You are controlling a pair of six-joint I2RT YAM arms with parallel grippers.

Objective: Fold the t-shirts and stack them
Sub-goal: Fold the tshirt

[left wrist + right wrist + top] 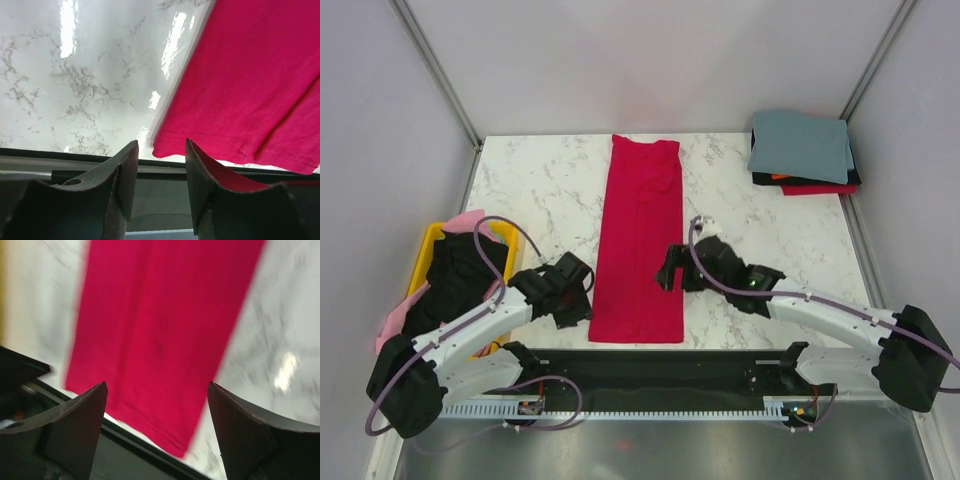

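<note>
— Whereabouts of the red t-shirt (640,245)?

— Flat on the marble table (540,190), down the middle, folded lengthwise into a long narrow strip. Runs from the far edge almost to the near one. Near hem square, close to the black rail (660,365) at the front.

— And the left gripper (584,295)?

— Low over the table, just beside the strip's near left corner. Released: fingers (122,175) parted a little, with the cloth's near corner, table edge and rail showing in the gap. Not touching the cloth, going by the wrist view. Hem corner just ahead, slightly to the right.

— Right gripper (667,272)?

— On the other side of the strip, at its right edge, a bit farther from the front than the left one. Spread wide, nothing held. Blurred in its wrist view, with red cloth filling the space between and beyond the fingers (82,425). Touching the cloth or just above it? Above it.

— Anything else folded?

— A stack (810,182) at the far right corner of the table, well apart from the strip. Grey-blue t-shirt (800,145) on top, black beneath, a red edge and a sliver of orange at the bottom.

— Left side?

— Yellow bin (423,258) at the table's left edge, beside the left arm. Holds a crumpled black t-shirt (455,275) and a pink t-shirt (465,220), the pink spilling over the rim.
</note>
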